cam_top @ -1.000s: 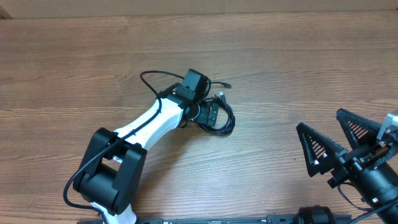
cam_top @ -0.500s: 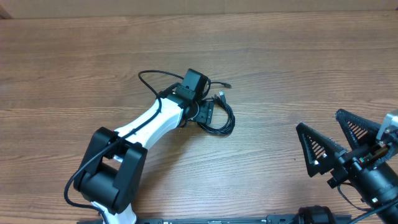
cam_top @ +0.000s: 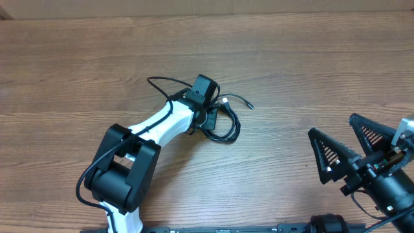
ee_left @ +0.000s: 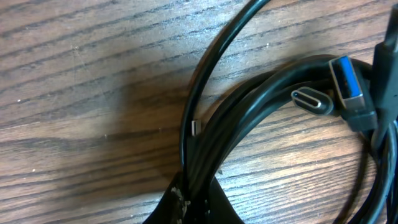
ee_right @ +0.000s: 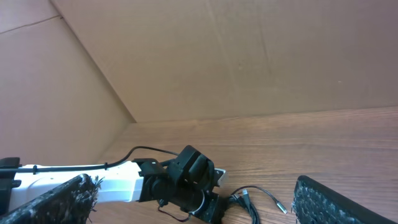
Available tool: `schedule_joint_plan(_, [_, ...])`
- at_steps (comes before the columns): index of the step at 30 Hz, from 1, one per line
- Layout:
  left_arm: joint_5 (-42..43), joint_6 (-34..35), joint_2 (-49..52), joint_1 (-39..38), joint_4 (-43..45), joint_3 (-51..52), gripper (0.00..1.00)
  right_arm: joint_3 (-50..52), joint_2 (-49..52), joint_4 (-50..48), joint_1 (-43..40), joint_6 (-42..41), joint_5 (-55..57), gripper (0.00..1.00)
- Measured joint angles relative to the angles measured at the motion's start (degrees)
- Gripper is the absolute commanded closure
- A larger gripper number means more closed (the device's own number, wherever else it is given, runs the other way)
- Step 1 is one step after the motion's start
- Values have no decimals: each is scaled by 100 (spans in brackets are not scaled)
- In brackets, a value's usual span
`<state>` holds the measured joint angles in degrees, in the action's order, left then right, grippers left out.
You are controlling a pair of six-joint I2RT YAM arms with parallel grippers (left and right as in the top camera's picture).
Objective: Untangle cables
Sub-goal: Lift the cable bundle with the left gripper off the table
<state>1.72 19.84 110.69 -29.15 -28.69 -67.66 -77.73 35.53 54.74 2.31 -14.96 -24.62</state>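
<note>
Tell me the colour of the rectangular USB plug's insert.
Blue; the plug shows best in the left wrist view.

Overhead, the left gripper (cam_top: 209,118) hides its own fingertips and part of the cables (cam_top: 226,136). In the left wrist view they run off the right edge

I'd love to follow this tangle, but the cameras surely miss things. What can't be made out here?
Left wrist view: the left gripper, shut on the cables, is cut by the bottom edge; the cables leave the frame, so cannot be counted.
Overhead view: the wrist of the left arm covers that grip; the plugs are too small to show the USB insert's colour.
Right wrist view: the left arm and the bottom edge hide most of the cables.
</note>
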Motion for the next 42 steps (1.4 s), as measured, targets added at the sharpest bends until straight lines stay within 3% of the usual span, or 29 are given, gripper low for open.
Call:
schedule_joint_plan(6, [-7, -31, 2, 0, -922, -365, 96, 0, 120, 63, 0, 2, 216, 0])
schedule_joint_plan(13, [-28, -203, -151, 0, -2199, -1547, 96, 9, 621, 525, 0, 103, 219, 0])
schedule_joint_plan(20, [-24, -223, -772, 0, -3147, -2719, 96, 46, 1434, 1464, 0, 2070, -1117, 8])
schedule_joint_plan(28, [24, -221, -992, 0, -4356, -3515, 96, 52, 2046, 2107, 122, 4273, -2457, 7])
schedule_joint_plan(30, [109, -219, -992, 0, -4664, -3650, 96, 55, 2144, 2304, 297, 4852, -2621, 15])
schedule_joint_plan(31, [160, -219, -992, 0, -4780, -3716, 96, 55, 2190, 2339, 402, 5093, -2688, 0])
schedule_joint_plan(32, [247, -216, -992, 0, -4933, -3812, 96, 55, 2251, 2326, 492, 5316, -2750, 0])
schedule_joint_plan(35, [584, -219, -992, 0, -5320, -4129, 96, 57, 2481, 1904, 697, 5668, -2787, 0])
schedule_joint_plan(42, [1193, -107, -992, 0, -5897, -4833, 96, 57, 3298, 1836, 741, 5495, -3163, 0])
